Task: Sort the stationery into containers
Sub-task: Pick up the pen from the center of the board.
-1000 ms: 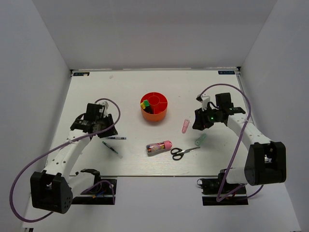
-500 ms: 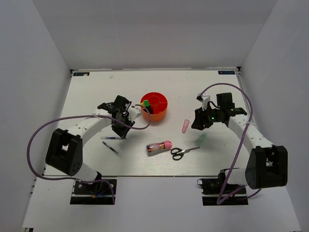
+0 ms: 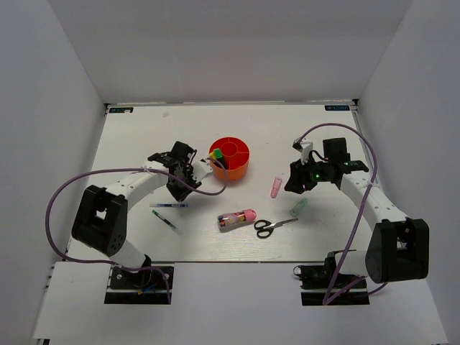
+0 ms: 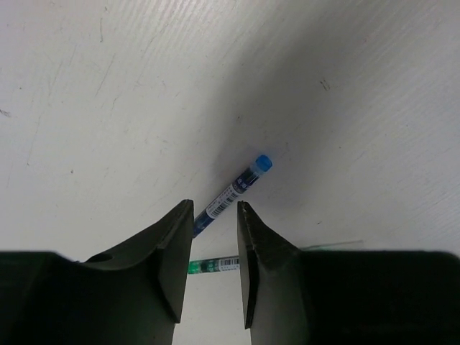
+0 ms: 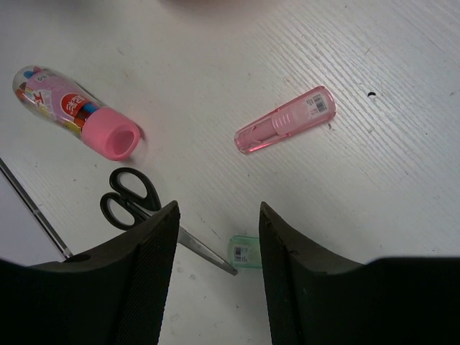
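currently, the left gripper [image 4: 215, 214], jaws slightly apart and empty, hangs over the thin blue-capped pen [image 4: 241, 183], the right gripper [image 5: 219, 215] likewise parted near the pale green tube [image 5: 246, 253], both short of the round orange-red plastic organiser [image 3: 230, 172]; off-centre closure may roll the pen away.

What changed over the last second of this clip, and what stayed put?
The left arm swung in from the table's left side toward the organiser. The left gripper now hangs open over the blue pen, holding nothing. Nothing was gripped or released. The right gripper barely moved and is open above the pink tube and scissors. The stationery on the table kept its place.
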Tool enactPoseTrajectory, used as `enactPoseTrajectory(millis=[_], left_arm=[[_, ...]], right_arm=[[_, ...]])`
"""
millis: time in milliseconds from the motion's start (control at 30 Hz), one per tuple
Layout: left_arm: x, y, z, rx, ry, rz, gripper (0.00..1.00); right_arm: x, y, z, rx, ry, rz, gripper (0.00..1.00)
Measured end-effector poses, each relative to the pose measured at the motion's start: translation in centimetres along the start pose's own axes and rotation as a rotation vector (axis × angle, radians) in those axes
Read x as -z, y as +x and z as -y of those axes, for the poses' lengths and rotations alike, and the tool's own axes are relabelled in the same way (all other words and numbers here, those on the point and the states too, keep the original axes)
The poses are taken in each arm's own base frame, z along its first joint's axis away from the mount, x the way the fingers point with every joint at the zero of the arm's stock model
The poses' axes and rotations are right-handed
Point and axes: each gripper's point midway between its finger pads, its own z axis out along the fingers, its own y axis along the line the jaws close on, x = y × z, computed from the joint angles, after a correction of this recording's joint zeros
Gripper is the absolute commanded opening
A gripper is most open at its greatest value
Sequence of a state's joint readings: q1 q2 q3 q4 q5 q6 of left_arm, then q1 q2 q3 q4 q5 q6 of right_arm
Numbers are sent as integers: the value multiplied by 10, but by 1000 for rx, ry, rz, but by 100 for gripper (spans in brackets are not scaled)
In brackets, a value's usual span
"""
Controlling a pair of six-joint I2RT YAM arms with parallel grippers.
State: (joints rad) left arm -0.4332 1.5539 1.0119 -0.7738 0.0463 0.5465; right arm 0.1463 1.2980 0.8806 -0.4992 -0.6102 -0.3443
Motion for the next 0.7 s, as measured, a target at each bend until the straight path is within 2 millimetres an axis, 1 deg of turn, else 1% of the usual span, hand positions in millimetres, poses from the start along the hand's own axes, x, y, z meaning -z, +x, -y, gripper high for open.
enactPoseTrajectory(millis=[200, 433, 700], left_arm=[[-6, 5, 8, -17, 48, -4, 44], [-15, 22, 20, -18, 99, -29, 44], [-20, 20, 18, -23, 101, -28, 44]], right_arm=[[0, 0, 0, 4, 0, 0, 52], [0, 1, 0, 3, -1, -2, 52], [1, 2, 0, -1, -3, -5, 52]])
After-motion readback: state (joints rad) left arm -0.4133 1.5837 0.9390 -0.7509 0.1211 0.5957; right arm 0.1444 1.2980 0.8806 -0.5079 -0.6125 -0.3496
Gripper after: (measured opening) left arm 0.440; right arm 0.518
